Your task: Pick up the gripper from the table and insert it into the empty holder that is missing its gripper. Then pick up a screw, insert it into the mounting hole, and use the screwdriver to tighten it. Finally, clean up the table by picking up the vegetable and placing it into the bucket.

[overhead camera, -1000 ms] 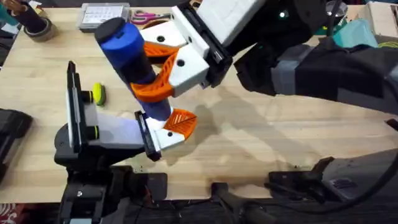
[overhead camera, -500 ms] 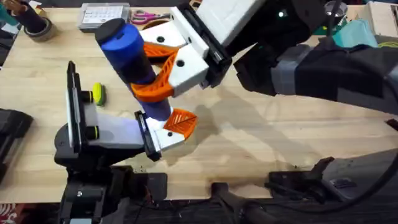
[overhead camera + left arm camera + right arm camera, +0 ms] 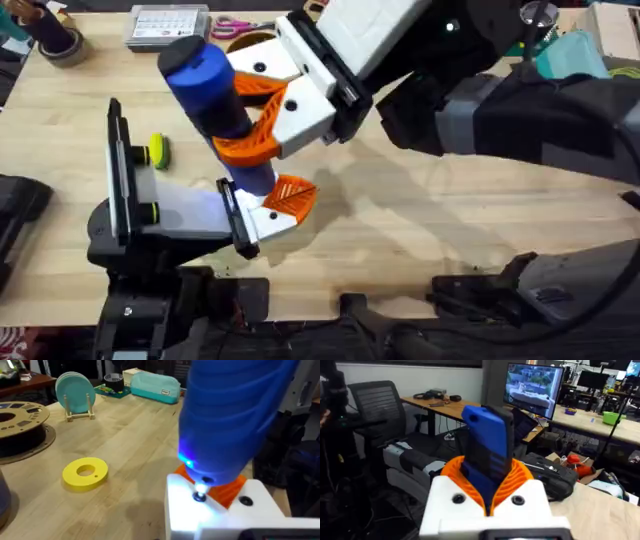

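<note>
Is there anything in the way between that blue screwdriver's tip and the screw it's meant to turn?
Nothing visible. The right gripper holds the blue screwdriver in its orange fingers, and in the left wrist view its tip sits right at the screw on the white holder, lit by the tool's blue light.

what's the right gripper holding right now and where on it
The right gripper holds the screwdriver, orange fingers clamped around the middle of its blue body.

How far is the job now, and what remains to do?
Done: the orange gripper sits in its white holder. In hand: the right gripper grips the blue screwdriver, its lit tip at the screw in the mount. Left: finishing the tightening, then the vegetable-to-bucket cleanup; neither is identifiable here.
</note>
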Controlling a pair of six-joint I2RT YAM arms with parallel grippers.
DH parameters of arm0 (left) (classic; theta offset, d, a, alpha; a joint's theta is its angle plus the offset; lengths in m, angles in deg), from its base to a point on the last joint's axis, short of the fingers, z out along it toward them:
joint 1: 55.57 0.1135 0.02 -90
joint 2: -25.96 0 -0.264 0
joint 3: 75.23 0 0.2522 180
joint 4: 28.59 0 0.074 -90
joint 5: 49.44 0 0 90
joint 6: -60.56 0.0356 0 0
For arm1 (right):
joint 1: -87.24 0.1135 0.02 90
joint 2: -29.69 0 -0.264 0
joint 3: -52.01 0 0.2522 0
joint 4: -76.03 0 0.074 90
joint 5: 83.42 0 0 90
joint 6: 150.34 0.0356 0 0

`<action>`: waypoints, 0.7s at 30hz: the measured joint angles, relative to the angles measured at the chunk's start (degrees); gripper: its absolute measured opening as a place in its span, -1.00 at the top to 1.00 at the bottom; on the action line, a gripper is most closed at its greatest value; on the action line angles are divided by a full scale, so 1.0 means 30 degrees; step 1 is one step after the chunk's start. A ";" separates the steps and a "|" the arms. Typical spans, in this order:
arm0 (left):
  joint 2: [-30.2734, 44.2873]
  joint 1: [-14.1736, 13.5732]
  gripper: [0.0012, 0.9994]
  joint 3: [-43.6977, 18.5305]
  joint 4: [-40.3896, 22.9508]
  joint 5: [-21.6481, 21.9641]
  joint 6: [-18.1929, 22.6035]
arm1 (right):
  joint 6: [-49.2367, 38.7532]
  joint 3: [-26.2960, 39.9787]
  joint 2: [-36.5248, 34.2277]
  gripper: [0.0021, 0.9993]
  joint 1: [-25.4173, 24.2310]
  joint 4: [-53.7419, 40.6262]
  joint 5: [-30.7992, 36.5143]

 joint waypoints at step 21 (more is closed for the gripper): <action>-0.0019 0.0000 1.00 0.0000 0.0000 0.0007 0.0109 | 0.1450 0.6235 -0.0372 0.96 -0.0758 -0.2229 -0.1241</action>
